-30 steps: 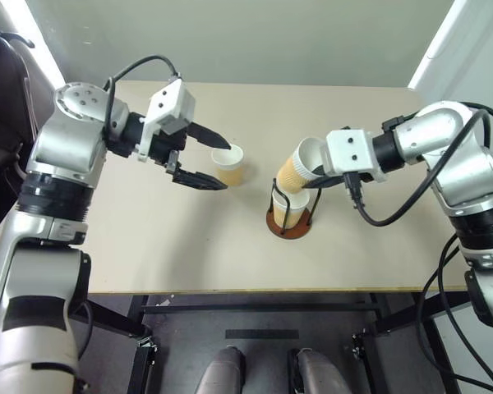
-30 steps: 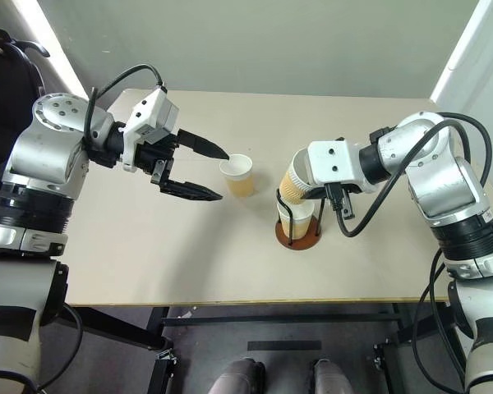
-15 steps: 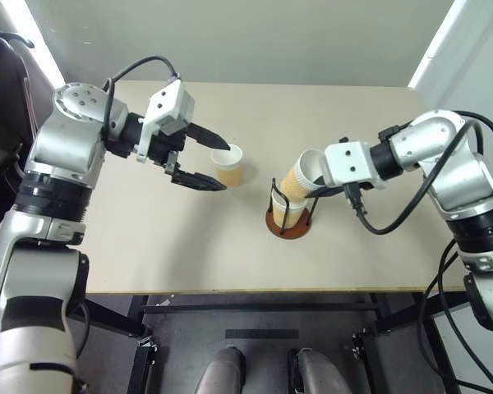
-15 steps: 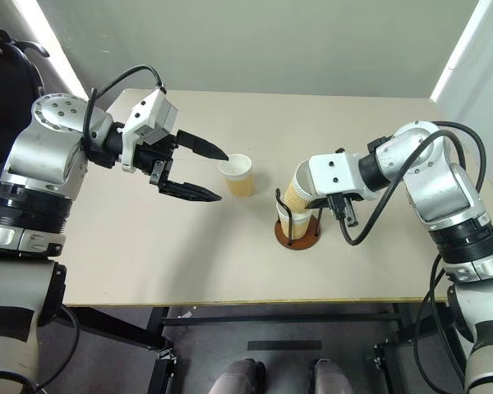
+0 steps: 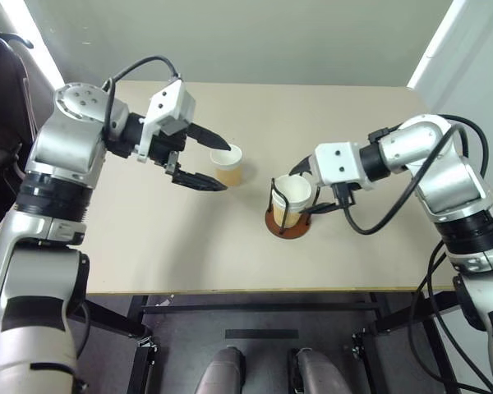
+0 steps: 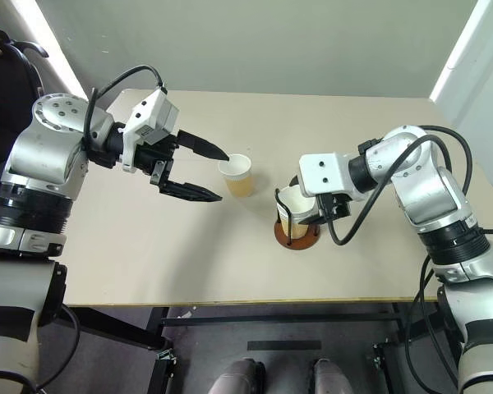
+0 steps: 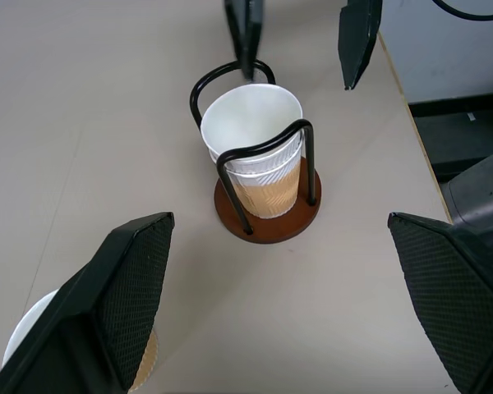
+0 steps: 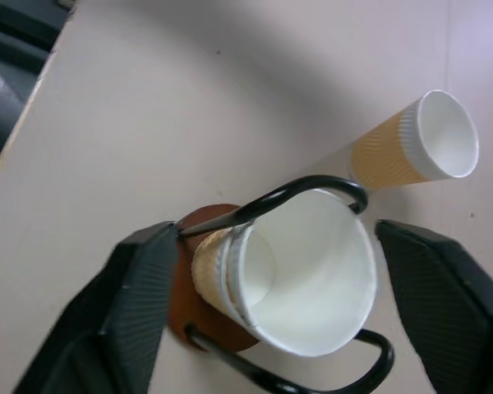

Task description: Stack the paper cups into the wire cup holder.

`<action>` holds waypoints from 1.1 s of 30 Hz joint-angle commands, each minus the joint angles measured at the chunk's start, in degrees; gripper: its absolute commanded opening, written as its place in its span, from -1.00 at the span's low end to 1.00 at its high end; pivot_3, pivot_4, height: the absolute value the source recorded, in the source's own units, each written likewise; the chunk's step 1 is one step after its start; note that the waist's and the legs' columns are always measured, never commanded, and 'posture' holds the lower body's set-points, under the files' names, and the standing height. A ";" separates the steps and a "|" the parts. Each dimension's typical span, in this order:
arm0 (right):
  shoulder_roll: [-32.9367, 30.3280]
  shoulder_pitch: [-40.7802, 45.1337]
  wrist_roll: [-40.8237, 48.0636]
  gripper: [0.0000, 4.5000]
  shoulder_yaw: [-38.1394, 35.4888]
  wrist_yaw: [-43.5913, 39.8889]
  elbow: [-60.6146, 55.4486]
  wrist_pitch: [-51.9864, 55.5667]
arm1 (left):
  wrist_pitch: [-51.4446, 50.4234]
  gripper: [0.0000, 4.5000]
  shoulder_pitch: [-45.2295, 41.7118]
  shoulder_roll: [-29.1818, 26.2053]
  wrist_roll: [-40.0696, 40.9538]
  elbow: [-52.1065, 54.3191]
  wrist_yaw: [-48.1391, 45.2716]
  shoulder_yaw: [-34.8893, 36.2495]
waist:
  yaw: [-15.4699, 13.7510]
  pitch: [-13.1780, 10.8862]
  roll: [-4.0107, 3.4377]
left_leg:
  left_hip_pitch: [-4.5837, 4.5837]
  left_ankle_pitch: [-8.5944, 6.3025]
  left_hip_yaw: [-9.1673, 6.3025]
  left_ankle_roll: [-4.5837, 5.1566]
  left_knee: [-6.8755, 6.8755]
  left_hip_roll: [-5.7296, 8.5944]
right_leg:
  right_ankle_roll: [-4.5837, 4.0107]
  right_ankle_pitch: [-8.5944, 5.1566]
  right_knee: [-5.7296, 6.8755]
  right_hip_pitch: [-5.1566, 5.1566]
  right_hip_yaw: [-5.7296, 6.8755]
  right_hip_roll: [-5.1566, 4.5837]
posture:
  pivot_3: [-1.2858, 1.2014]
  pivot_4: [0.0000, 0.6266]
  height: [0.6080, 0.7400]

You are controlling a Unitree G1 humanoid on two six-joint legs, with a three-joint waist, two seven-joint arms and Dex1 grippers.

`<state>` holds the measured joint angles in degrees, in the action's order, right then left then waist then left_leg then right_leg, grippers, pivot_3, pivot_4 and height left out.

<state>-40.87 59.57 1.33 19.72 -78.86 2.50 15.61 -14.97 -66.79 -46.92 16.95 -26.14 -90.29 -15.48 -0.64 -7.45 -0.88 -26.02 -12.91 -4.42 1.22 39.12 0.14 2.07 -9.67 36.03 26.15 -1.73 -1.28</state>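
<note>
Two cups in the holder, one left on the table.

The right gripper (image 8: 255,271) stands open astride the nested cups (image 5: 292,195) in the holder (image 5: 288,223), gripping nothing. The last cup (image 5: 229,165) stands upright, rim up, on the table (image 5: 148,246), well apart from the holder toward the left arm. The left gripper (image 5: 205,158) hangs wide open, empty, just beside it and nearer. Nothing stands between.

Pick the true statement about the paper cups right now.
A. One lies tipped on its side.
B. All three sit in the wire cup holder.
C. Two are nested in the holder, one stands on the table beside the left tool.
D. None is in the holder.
C: two paper cups sit nested in the wire cup holder, and a third cup stands upright on the table by the open left tool.
</note>
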 commanded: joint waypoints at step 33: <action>-8.45 0.08 27.48 0.67 -22.56 10.43 -13.24 27.00 | 41.17 1.00 -12.13 10.82 -39.82 -36.10 26.99 -8.77 | -0.36 0.00 0.00 | -0.10 0.05 -0.06 -0.09 -0.09 0.03 | 0.13 0.09 0.00 0.13 0.01 0.02 | 0.03 -0.52 1.00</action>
<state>-48.20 59.13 27.89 -1.28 -68.13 -8.84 43.78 25.35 -76.52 -36.24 -22.77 -62.43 -64.29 -25.06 -1.00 -7.45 -0.88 -26.12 -12.85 -4.48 1.12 39.04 0.18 2.20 -9.58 36.03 26.28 -1.71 -1.26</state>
